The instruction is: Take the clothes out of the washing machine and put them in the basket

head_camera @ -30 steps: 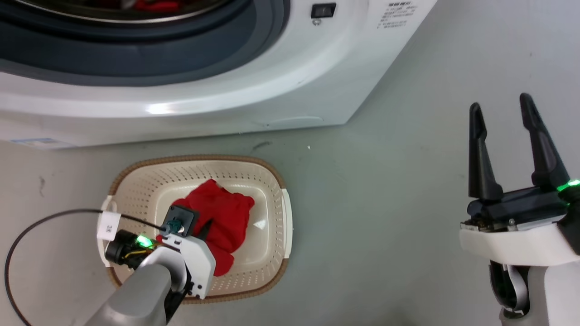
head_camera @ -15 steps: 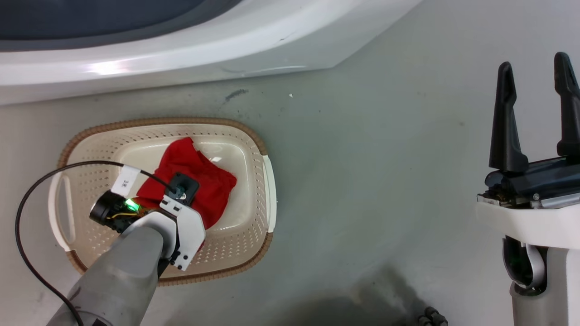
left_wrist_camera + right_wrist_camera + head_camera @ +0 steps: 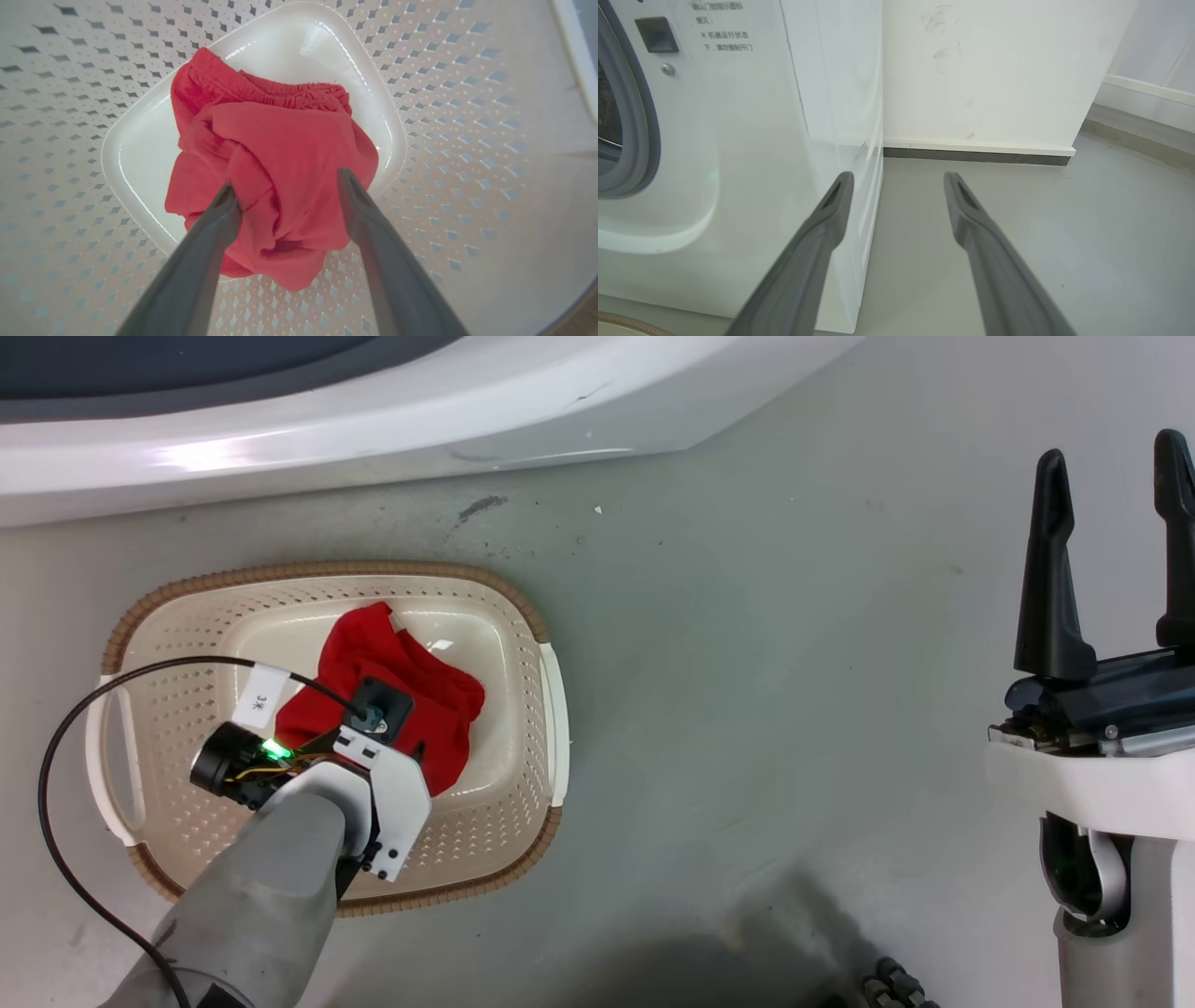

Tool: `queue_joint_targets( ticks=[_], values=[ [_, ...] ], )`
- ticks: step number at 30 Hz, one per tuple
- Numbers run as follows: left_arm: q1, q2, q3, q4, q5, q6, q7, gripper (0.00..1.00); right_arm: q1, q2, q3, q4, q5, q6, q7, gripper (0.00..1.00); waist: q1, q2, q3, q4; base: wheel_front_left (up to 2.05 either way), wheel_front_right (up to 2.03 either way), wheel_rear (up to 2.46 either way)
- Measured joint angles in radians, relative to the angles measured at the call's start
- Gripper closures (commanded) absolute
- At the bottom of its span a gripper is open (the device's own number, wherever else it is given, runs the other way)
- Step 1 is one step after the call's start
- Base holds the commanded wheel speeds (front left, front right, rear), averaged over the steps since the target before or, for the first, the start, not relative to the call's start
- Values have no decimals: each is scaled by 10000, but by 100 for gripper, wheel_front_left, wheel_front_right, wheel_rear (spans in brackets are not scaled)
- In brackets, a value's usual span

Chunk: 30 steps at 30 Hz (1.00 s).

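Note:
The clothes (image 3: 411, 677), a crumpled bright red bundle with an elastic waistband, lie on the floor of the basket (image 3: 317, 569). In the left wrist view my left gripper (image 3: 286, 183) hangs open just above the clothes (image 3: 280, 154), one finger on each side of the bundle and nothing pinched. The left wrist (image 3: 378, 784) covers part of the red fabric in the head view. My right gripper (image 3: 1113, 448) stands open and empty far to the right. The washing machine (image 3: 373, 420) runs along the top; its grey porthole rim (image 3: 642, 116) shows in the right wrist view.
The basket stands on grey floor (image 3: 747, 663) just in front of the washing machine. A black cable (image 3: 56, 756) loops from my left wrist over the basket's left side. Beyond the machine's corner (image 3: 873, 186) are a white wall (image 3: 994, 70) and a dark baseboard (image 3: 971, 155).
The head camera has tipped down, so the porthole and drum have left the top of the view. My left gripper stays over the red clothes in the basket. The right gripper stays open.

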Motion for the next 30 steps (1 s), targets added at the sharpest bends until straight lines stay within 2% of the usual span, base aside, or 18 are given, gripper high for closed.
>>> queue_joint_targets(
  ticks=[12, 16, 22, 26, 30],
  values=[
    [925, -395, 362, -330, -403, 192, -1315, 0, 546, 2, 100, 385, -153, 0, 0, 0, -1, 0, -1492, 292, 0, 0, 0],
    [1302, -324, 1035, -1793, -437, 637, -1338, 0, 864, 2, 81, 466, -211, 0, 0, 0, -1, 0, -2175, 500, 0, 0, 0],
    [2620, -142, 2334, -3956, 113, 1313, -1346, 0, 1360, 2, 134, 633, -318, 0, 0, 0, -2, 0, -3125, 838, 0, 0, 0],
    [3615, -140, 3384, -5156, 579, 1592, -1346, 0, 1710, 4, 165, 750, -443, 0, 0, 0, -2, 0, -3768, 1033, 0, 0, 0],
    [4521, -196, 4339, -6171, 1129, 1682, -1346, 0, 2042, 4, 111, 853, -460, 0, 0, 0, -3, 0, -4409, 1188, 0, 0, 0]
  ],
)
